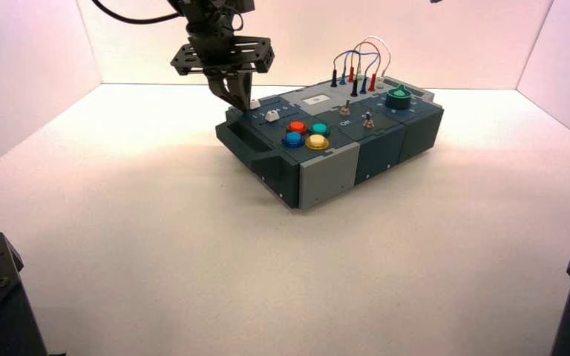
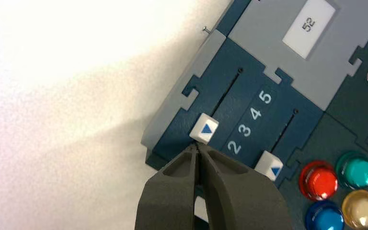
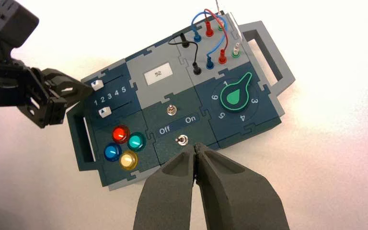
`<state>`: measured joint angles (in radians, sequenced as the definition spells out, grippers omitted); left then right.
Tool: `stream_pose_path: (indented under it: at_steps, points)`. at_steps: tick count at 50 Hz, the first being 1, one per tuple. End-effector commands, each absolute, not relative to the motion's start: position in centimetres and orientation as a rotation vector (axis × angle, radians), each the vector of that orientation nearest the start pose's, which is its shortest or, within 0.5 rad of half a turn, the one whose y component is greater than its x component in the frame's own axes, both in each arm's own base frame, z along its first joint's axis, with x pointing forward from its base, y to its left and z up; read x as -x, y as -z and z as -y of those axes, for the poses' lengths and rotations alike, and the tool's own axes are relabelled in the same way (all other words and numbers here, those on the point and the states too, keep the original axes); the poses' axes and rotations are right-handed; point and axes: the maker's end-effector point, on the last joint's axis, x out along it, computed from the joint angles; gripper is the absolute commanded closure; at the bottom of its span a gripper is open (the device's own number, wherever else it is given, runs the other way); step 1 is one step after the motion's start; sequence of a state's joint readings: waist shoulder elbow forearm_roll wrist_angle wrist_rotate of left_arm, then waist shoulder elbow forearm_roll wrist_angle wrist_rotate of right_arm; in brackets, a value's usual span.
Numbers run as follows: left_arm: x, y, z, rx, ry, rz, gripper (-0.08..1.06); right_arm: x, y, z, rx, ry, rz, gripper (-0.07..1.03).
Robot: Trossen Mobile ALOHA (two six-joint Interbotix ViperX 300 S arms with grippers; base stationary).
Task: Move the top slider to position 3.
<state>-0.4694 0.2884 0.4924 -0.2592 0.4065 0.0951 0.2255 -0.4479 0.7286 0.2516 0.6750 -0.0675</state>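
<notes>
Basically, left hand, pinched closed behind the top slider (now by 2), should push gently along the track, stopping at 3; closed right hand idles facing the box.

The counter is pale and smooth, and a darker shadow falls on it near the box. Directly on it lies the box, in dark blue and grey, turned at an angle, toward the far side of the counter and right of the middle.
</notes>
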Motion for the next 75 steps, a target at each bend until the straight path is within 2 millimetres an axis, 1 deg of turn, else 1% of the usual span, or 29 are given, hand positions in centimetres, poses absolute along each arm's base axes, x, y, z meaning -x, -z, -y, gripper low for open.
stream_pose_path:
  at_steps: [1, 21, 37, 75]
  points:
    - [-38.39, -3.93, 21.18, -0.092, 0.427, -1.155, 1.01, -30.35, -21.20, -9.97, -0.090, -0.301, -0.928, 0.99]
    - [-39.12, -4.22, 21.52, -0.093, 0.433, -1.148, 1.01, -30.39, -21.31, -9.99, -0.091, -0.301, -0.927, 0.99]
    - [-39.07, -3.75, 21.51, -0.095, 0.431, -1.160, 1.01, -30.36, -21.25, -9.98, -0.091, -0.300, -0.929, 0.99]
    - [-39.22, -3.61, 21.62, -0.096, 0.432, -1.166, 1.01, -30.27, -21.11, -9.97, -0.091, -0.300, -0.933, 0.99]
